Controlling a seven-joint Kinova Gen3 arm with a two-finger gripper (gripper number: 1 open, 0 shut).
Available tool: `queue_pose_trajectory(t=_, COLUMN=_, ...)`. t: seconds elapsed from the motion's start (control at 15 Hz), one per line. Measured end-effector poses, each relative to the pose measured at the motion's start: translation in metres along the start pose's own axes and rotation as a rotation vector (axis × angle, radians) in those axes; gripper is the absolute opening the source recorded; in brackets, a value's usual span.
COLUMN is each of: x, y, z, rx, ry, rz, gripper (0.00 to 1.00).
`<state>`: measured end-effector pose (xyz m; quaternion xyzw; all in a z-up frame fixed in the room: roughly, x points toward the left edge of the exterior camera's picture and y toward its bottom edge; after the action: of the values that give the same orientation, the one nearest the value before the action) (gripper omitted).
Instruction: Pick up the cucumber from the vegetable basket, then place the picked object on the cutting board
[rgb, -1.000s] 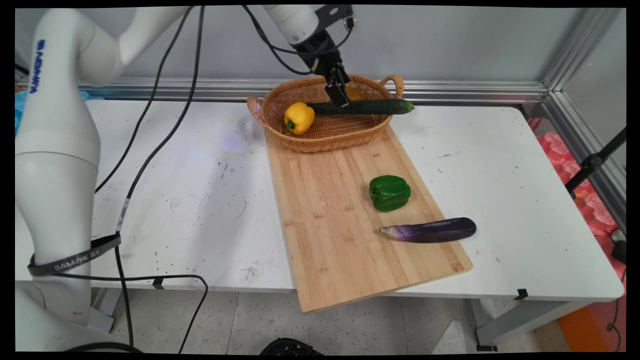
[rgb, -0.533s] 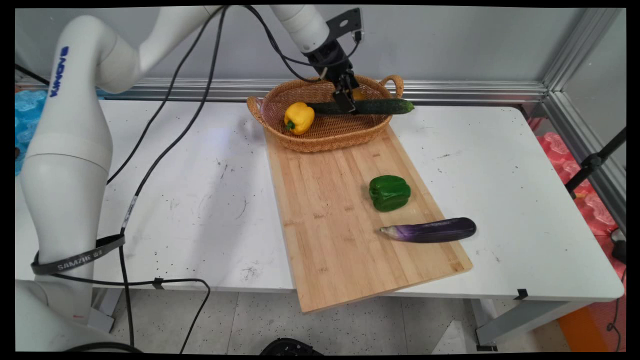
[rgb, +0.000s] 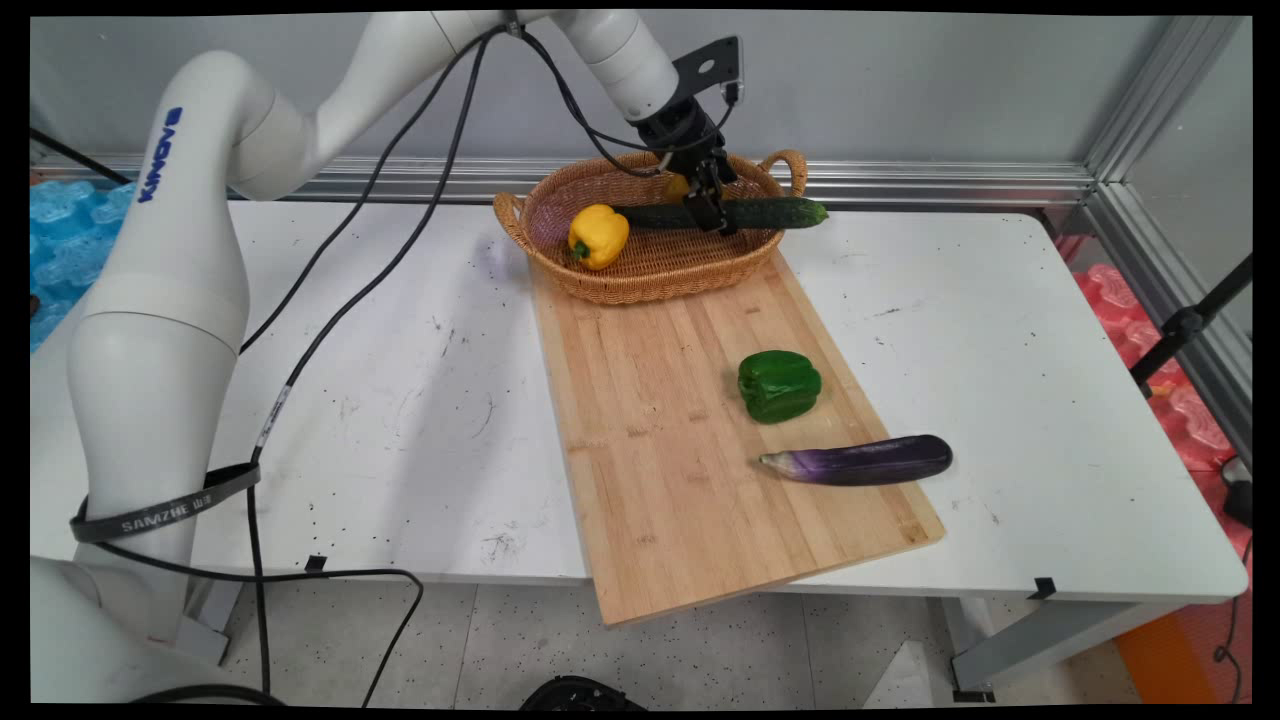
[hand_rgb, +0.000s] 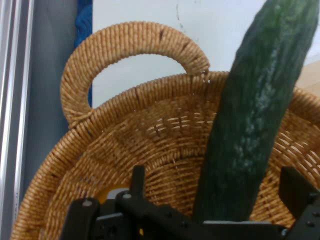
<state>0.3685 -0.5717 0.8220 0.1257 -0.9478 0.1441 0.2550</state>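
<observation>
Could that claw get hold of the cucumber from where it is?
Probably yes: the gripper is open right over the cucumber, which lies across the basket with nothing covering it.

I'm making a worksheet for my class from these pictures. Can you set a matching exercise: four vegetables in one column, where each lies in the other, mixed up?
Things:
1. cucumber
2. yellow pepper
3. green pepper
4. eggplant

Places:
A. wholly on the board, mid right
B. inside the basket, left part
C. across the basket, one end over its right rim
D. over the board's right edge, partly on the table

Pairs: 1-C, 2-B, 3-A, 4-D
</observation>
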Motion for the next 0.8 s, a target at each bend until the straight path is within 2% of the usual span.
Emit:
queue_pose_trajectory(t=0.13, x=0.0, y=-0.002, z=0.006, rx=-0.001, ry=0.006, rz=0.005, gripper=1.0)
queue_pose_trajectory(t=0.2, x=0.0, y=-0.003, z=0.008, rx=-0.003, ry=0.01, rz=0.008, gripper=0.0)
queue_pose_trajectory(t=0.8, x=0.003, y=-0.003, z=0.016, rx=-0.015, ry=0.031, rz=0.012, gripper=0.0)
